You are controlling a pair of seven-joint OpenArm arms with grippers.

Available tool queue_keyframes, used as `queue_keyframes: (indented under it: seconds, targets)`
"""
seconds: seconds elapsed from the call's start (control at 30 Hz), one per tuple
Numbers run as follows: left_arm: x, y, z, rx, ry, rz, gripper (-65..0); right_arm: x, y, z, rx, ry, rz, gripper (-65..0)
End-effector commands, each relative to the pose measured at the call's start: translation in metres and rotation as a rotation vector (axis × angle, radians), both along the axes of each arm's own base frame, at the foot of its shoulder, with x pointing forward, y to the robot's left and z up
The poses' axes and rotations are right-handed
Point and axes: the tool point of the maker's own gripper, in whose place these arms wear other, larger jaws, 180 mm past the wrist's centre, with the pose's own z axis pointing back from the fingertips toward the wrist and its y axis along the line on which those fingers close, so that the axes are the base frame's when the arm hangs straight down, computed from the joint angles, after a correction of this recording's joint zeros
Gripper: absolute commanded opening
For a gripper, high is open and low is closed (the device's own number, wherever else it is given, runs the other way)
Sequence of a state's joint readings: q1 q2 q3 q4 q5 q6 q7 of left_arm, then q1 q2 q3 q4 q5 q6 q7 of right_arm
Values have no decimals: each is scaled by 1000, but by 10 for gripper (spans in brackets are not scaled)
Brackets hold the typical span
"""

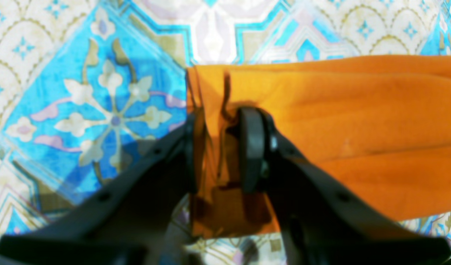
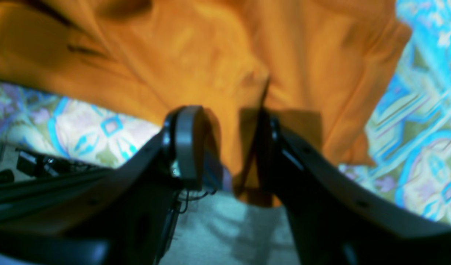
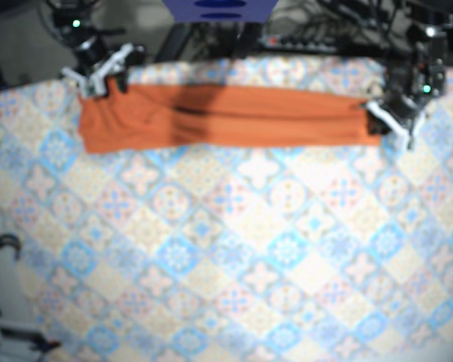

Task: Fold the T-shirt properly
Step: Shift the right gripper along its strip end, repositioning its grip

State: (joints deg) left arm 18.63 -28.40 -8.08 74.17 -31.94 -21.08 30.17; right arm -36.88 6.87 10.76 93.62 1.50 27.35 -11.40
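Two T-shirt ends, left pincer, right pincer, full span overhead

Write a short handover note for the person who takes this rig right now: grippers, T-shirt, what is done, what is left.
Left gripper: part open at one end of the orange T-shirt.
Right gripper: closing on the other end.
T-shirt: a long narrow band along the far side of the patterned tablecloth, between both arms.
Done: it looks folded lengthwise.
Left: fold the band across its length, then release.
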Motion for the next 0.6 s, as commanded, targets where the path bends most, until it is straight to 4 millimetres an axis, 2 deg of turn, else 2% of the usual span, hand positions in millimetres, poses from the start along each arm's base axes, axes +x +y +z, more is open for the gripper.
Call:
queue_keyframes:
  seconds: [0.0, 0.13, 0.3, 0.47, 0.57]
  targets:
    - [-7, 9, -3, 36, 38, -1, -490, 6, -2, 12, -1, -42, 5, -453]
    - [-7, 9, -3, 36, 40, 0, -490, 9, -1, 16, -4, -54, 9, -506]
    - [-7, 9, -3, 36, 40, 0, -490, 7, -4, 11, -61, -35, 46, -595]
    - [-7, 9, -3, 36, 40, 0, -490, 1, -7, 3, -168, 0, 121, -608]
    - [-8, 9, -3, 37, 40, -1, -490, 7, -8, 10, -198, -21, 140, -608]
